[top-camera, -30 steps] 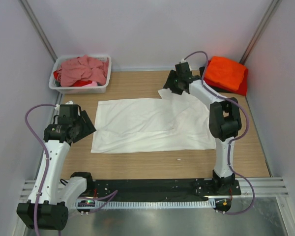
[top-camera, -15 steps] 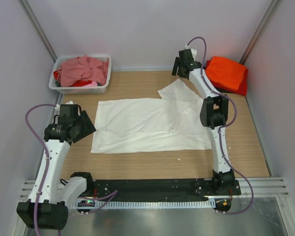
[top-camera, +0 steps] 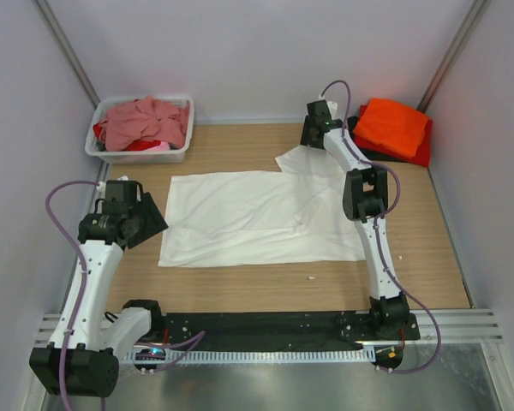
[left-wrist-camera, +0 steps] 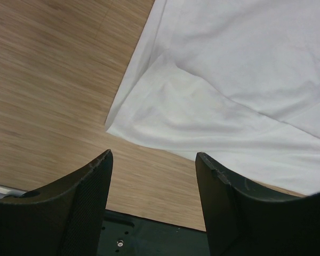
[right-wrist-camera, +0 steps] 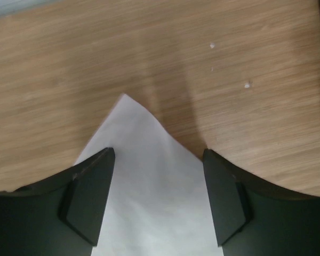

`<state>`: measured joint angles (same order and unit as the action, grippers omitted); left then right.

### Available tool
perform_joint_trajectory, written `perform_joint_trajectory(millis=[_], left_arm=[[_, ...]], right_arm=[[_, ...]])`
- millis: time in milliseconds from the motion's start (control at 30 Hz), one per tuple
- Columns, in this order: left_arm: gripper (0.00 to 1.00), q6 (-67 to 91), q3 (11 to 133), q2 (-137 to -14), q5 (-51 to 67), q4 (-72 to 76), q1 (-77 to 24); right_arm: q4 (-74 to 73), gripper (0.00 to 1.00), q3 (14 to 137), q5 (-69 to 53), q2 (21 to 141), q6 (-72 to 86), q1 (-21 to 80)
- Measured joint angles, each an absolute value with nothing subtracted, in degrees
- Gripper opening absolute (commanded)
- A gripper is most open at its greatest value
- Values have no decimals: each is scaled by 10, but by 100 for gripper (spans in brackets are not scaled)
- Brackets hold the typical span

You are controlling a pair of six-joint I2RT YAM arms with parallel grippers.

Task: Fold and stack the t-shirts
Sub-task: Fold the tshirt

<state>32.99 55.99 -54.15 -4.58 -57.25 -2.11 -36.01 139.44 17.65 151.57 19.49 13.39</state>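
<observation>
The right gripper (right-wrist-camera: 159, 154) has dropped back over the far sleeve tip (right-wrist-camera: 129, 106); the left arm is unchanged. Nearest, the left gripper (left-wrist-camera: 153, 160) hangs wide and empty above a corner of the white t-shirt (top-camera: 257, 218), spread flat mid-table. Right jaws: wide, empty. Probable step: folding the sleeve inward; next, pinch its tip. Far right, the orange t-shirt (top-camera: 394, 124) covers most of what lies beneath.

A spread t-shirt (top-camera: 265, 214) lies mid-frame on the counter (top-camera: 240, 287); a tub (top-camera: 141, 157) of crumpled shirts (top-camera: 146, 122) sits upper left, folded shirts (top-camera: 394, 127) upper right.
</observation>
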Motion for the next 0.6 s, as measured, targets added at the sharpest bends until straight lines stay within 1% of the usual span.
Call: perform_joint_trajectory(millis=[33,67,133,167,233,267,300,333,367,433,600], left_arm=[[65,330,560,-542,-46,-573,-21],[64,330,560,-543,-48,-573,-21],[64,330,560,-544,-50,-573,-21],[64,330,560,-545,-50,-573,-21],[64,330,560,-547,-50,-573,-21],[64,330,560,-547,-51,-573,-21],[64,330,560,-547,-51,-573,-21],[64,330,560,-547,-52,-573,-21],[64,331,560,-548,-54,-573,-21],[64,332,560,-549,-55,-573,-21],[61,337,560,-578,-60,-569,-21]], right_arm=[[-359,70,1394,175,1520,196,134],[-350,65,1395,176,1523,199,134],[-345,62,1395,172,1524,198,134],[-343,55,1395,171,1524,199,134],[-341,46,1395,170,1524,198,134],[-341,34,1395,168,1524,199,134],[-340,26,1395,165,1524,197,133],[-338,21,1395,164,1524,197,133],[-338,12,1395,161,1524,199,132],[-332,1,1391,158,1524,200,131],[-279,1,1344,153,1506,198,130]])
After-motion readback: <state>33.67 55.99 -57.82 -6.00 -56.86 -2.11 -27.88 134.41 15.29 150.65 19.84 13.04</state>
